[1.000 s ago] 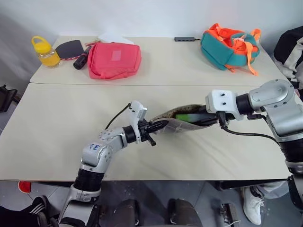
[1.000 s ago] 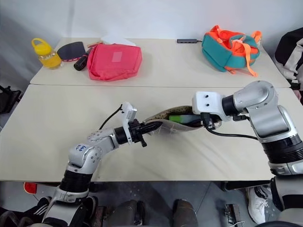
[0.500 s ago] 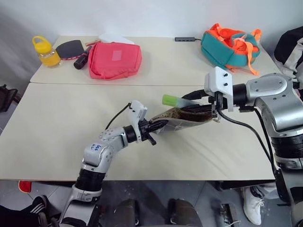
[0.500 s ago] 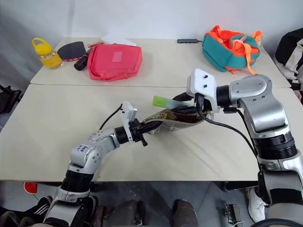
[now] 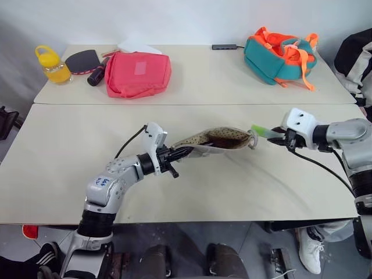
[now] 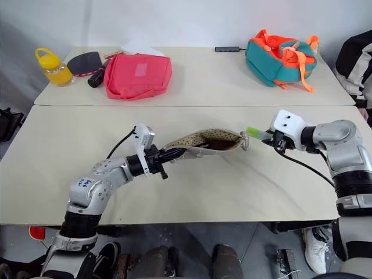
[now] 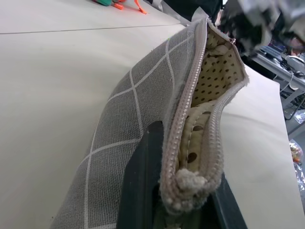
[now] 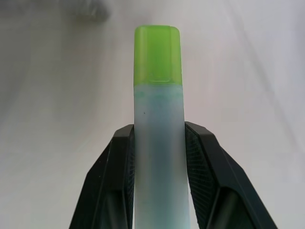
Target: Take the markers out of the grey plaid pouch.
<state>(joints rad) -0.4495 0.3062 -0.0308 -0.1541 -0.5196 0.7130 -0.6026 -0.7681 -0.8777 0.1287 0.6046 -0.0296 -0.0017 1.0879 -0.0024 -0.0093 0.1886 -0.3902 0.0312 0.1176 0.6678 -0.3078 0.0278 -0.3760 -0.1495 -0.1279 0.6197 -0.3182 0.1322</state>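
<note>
a: state of the left gripper [image 5: 174,156]?

b: clamped together on the near end of the pouch [image 5: 212,139]. the left wrist view shows one black finger [image 7: 143,186] pressed on the grey plaid outside and the other on the far side of the zipper edge, fabric pinched between.

a: where does the pouch sit?

b: held up off the near table [image 5: 70,163], roughly level, running from the left gripper toward the robot's right. its mouth is open upward, with a cream lining dotted brown inside. a ring pull [image 5: 252,139] hangs at the far end.

a: the right gripper [image 5: 278,136]?

b: closed on the green marker [image 5: 263,131]. the right wrist view shows both pads against the whitish barrel [image 8: 159,157], with the light green cap [image 8: 157,55] sticking out past the fingertips.

a: where is that marker relative to the pouch?

b: outside it, just beside the open end on the right, above the table, not touching the fabric as far as i can tell. the cap points toward the pouch.

a: the red marker?

b: cannot tell; the inside of the pouch is too dark.

a: anything else noted?

b: on the far table: a pink-red bag [image 5: 138,74], a paddle [image 5: 82,60], a yellow bottle [image 5: 49,64] and a teal-orange backpack [image 5: 280,55].
</note>
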